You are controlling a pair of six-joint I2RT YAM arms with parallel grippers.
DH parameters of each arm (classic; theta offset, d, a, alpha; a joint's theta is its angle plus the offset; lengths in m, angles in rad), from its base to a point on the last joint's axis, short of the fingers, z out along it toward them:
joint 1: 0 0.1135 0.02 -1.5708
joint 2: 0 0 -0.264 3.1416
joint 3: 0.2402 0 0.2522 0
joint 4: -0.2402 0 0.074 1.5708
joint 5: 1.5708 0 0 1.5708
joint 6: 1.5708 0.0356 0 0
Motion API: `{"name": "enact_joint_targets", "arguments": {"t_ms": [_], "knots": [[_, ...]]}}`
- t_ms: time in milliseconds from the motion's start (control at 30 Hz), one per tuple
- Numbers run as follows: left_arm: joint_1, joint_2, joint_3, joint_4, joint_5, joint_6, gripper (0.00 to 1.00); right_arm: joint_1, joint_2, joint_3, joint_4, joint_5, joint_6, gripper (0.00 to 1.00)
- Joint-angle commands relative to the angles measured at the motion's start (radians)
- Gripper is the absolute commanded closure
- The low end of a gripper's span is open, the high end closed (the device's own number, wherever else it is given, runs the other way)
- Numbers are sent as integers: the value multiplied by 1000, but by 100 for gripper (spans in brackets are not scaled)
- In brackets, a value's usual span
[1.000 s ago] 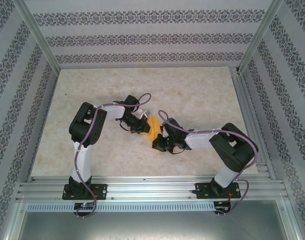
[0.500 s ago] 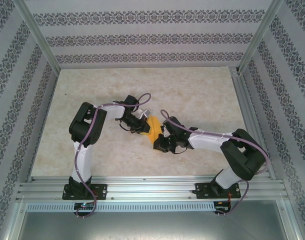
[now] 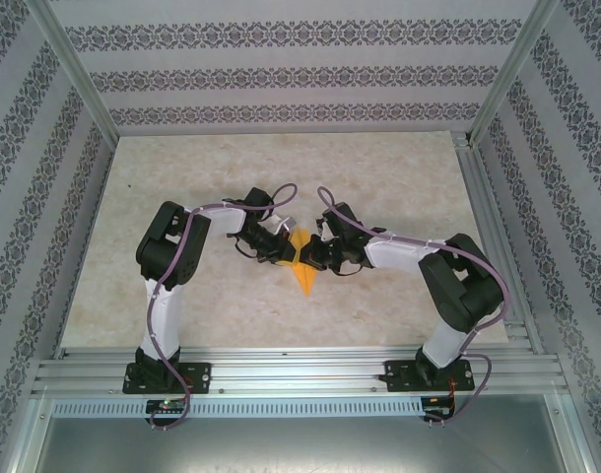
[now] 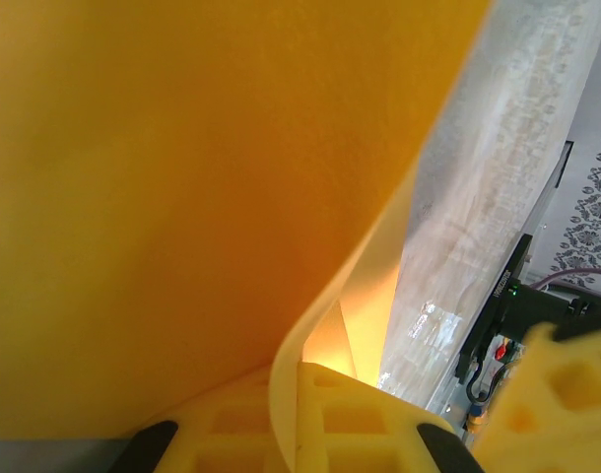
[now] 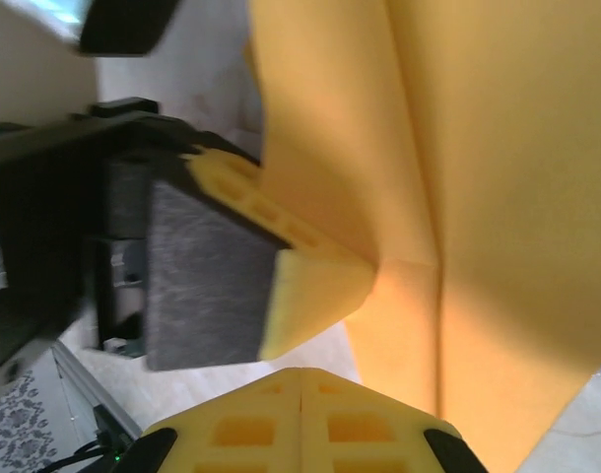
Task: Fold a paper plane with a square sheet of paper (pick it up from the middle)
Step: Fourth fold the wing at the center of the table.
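The square sheet of paper (image 3: 302,273) is folded orange-yellow paper, held off the table between the two arms with a point hanging toward the near edge. My left gripper (image 3: 285,253) is shut on its left side. In the left wrist view the paper (image 4: 182,197) curls up out of the pinched yellow fingers of the left gripper (image 4: 300,399). My right gripper (image 3: 316,255) is just right of the sheet. In the right wrist view its jaws (image 5: 300,379) are pressed together with nothing between them, beside the creased paper (image 5: 498,197) and a left fingertip (image 5: 315,286).
The pale marbled table (image 3: 379,177) stretches far behind and to both sides of the arms. Aluminium rails (image 3: 300,370) run along the near edge and up the right side (image 3: 483,227). Patterned walls enclose the cell.
The right gripper has moved away from the near edge, from below the paper to level with the left gripper. The sheet now looks narrower and pointed. The left arm has stayed put.
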State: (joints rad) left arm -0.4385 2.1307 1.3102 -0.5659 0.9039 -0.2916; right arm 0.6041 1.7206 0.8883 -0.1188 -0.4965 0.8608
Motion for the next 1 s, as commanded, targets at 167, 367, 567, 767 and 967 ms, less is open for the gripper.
{"name": "enact_joint_targets", "arguments": {"t_ms": [167,367,567,767,967], "knots": [[21,38,9,-6,-66,26,100,16,118,-8,-6,5,-42,94],[21,42,9,-5,-67,25,100,19,141,6,-65,16,-63,95],[23,19,10,10,-61,4,98,26,135,-13,-96,30,-83,95],[33,-22,9,26,-76,-33,81,29,141,-27,-84,41,-77,96],[47,-126,22,32,-123,-87,69,34,155,-19,-84,55,-75,96]]}}
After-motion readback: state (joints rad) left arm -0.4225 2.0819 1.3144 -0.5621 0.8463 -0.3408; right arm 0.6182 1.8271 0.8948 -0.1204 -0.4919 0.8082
